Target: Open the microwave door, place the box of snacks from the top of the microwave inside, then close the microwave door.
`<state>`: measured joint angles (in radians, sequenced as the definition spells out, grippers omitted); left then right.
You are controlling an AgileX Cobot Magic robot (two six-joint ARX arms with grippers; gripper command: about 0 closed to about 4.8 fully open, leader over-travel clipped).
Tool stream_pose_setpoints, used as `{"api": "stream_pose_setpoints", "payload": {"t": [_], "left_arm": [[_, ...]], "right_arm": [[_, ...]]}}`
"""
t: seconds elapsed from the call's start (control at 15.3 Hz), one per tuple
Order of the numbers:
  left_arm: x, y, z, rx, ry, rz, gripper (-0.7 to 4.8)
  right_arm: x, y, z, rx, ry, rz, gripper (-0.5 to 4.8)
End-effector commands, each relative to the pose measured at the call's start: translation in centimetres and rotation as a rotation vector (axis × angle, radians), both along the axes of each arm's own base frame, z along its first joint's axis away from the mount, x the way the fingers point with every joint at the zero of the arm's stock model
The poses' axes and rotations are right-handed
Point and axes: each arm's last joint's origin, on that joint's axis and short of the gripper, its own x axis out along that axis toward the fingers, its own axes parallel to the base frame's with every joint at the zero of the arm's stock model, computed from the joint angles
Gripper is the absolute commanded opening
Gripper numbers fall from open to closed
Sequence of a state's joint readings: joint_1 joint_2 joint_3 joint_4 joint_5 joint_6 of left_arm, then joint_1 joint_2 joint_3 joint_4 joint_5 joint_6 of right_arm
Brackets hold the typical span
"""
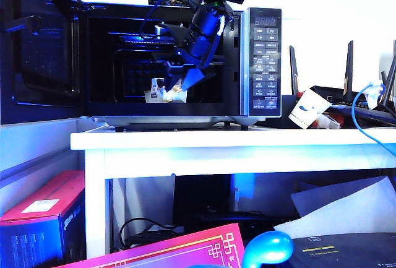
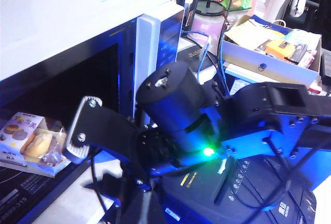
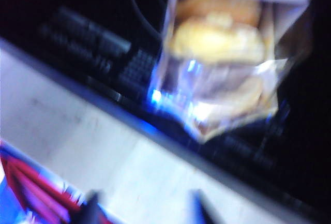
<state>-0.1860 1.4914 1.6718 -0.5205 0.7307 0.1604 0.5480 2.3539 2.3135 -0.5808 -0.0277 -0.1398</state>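
Pale, partly clear box of snacks (image 3: 227,53) shows yellowish pastries inside.

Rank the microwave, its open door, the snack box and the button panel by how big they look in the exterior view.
1. microwave
2. microwave door, swung open and cut off at the frame edge, so its rank is less sure
3. button panel
4. box of snacks, inside the cavity below the right claw

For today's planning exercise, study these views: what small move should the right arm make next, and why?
Probably lower the right gripper toward the snack box in the large black microwave, to nudge or settle it. The small pale, partly clear box of snacks already lies on the cavity floor, the glossy glass microwave door stands open, and the arm blocks the opening. The left gripper is not in view.
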Motion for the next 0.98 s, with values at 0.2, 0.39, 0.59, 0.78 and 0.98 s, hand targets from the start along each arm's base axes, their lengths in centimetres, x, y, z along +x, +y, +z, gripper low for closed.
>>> {"api": "stream_pose_setpoints", "payload": {"t": [0.2, 0.39, 0.59, 0.78, 0.98], "left_arm": [[-0.1, 0.0, 0.2, -0.007, -0.006, -0.010, -0.05], [-0.1, 0.0, 0.2, -0.008, -0.006, -0.011, -0.05], [-0.2, 0.0, 0.2, -0.008, -0.004, -0.013, -0.05], [-0.2, 0.0, 0.2, -0.008, -0.002, -0.013, -0.05], [-0.2, 0.0, 0.1, -0.007, 0.001, -0.013, -0.05]], "right_arm": [[1.2, 0.8, -1.2, 0.068, -0.057, 0.013, 2.19], [2.1, 1.3, -2.0, 0.108, -0.121, 0.013, 2.19], [3.1, 1.7, -3.1, 0.142, -0.184, 0.008, 2.19], [3.9, 1.3, -3.1, 0.176, -0.248, -0.008, 2.20], [4.4, 1.2, -2.9, 0.219, -0.311, -0.001, 2.20]]}}
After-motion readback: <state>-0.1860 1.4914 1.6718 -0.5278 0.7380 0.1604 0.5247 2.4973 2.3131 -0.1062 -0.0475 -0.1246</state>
